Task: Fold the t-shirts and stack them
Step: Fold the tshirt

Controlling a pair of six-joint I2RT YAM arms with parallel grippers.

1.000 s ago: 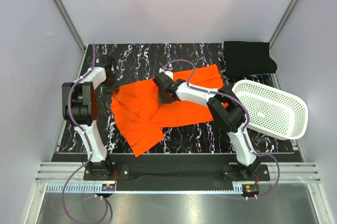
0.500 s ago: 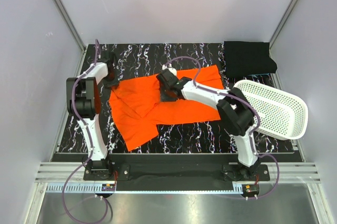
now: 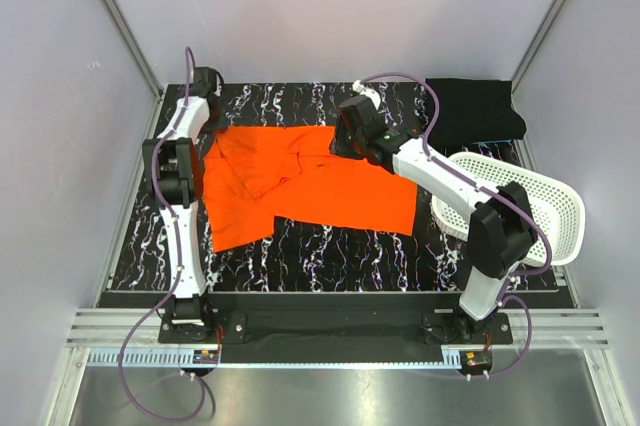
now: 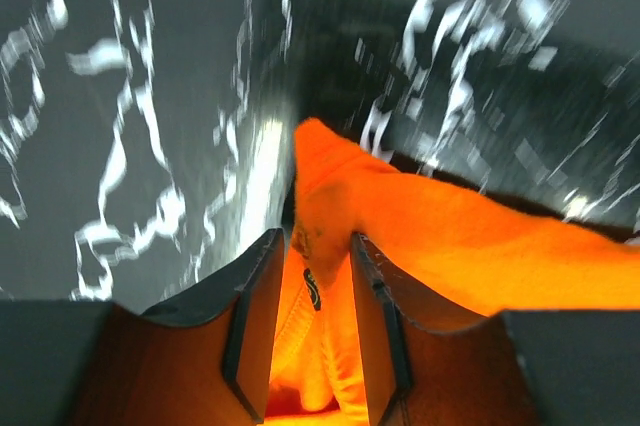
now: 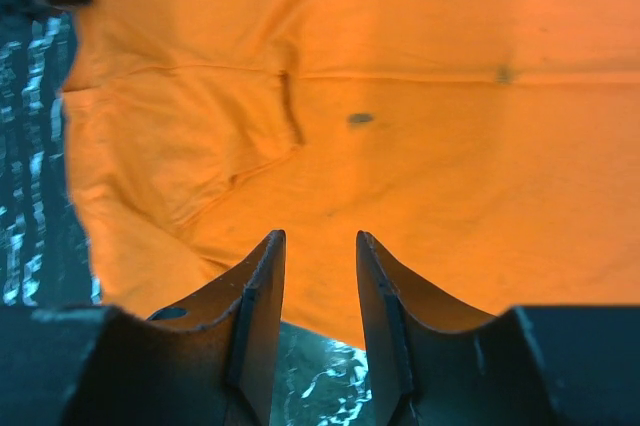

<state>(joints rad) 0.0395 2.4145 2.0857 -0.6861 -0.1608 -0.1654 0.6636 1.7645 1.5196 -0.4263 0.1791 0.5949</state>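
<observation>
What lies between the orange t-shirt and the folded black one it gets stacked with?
Nothing visible on the table. Only a bare marbled strip parts the orange t-shirt from the black t-shirt at the far right corner; the white basket sits nearer, off that line. The right arm passes above it.

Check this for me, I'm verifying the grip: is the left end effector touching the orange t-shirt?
Not touching. The left wrist view shows the orange t-shirt loose below the parted fingers of the left end effector, clear of both inner faces.
</observation>
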